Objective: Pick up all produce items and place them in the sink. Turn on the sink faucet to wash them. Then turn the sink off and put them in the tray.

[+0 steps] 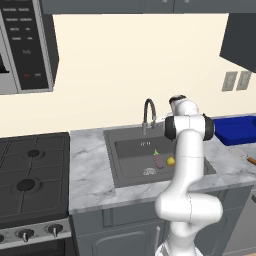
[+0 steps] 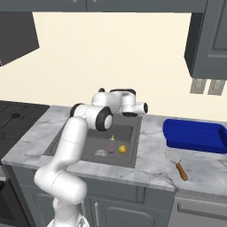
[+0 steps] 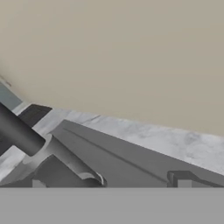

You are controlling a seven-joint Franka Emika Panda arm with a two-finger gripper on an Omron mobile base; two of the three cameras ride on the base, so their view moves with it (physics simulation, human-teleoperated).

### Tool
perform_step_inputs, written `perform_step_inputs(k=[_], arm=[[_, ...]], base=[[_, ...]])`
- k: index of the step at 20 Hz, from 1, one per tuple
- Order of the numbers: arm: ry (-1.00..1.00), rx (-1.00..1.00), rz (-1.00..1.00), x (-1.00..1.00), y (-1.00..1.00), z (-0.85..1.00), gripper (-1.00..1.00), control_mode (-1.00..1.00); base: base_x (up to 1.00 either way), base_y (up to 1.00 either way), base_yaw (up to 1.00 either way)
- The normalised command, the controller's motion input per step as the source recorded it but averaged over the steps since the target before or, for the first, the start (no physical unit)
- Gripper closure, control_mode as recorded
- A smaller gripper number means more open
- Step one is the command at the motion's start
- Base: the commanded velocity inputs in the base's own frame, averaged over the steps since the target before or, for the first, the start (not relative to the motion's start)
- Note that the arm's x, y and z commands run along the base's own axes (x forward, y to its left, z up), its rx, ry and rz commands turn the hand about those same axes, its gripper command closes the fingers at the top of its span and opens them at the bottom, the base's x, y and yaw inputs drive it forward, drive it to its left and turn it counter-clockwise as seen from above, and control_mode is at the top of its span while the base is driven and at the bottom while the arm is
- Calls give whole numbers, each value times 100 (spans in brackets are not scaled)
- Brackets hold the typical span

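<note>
1. Home kitchen, rendered: marble counter (image 1: pixel 90 165) w/ recessed sink (image 1: pixel 132 157) & faucet (image 1: pixel 148 114).
2. Gas stove (image 1: pixel 30 175), microwave (image 1: pixel 25 45), grey cabinets (image 2: pixel 213 40) overhead.

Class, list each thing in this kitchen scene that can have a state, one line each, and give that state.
eggplant: lying in the sink, beside the lemon.
lemon: lying in the sink.
sink: holds both produce items; no water visible.
faucet: no stream visible.
tray: on the counter, empty.
hand: open, holding nothing, above the back of the sink.
spatula: lying on the counter, in front of the tray.
</note>
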Motion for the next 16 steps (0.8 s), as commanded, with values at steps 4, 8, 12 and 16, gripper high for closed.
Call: perform_step_inputs(k=[4, 8, 12, 16], arm=[[0, 0, -3, 9, 16, -15, -100, -100], [0, 0, -2, 20, 15, -14, 100, -100], [0, 0, -3, 24, 1, -4, 100, -100], [0, 0, -6, 25, 0, 0, 100, -100]], base=[[0, 0, 0], [0, 0, 0], [0, 0, 0], [0, 0, 0]])
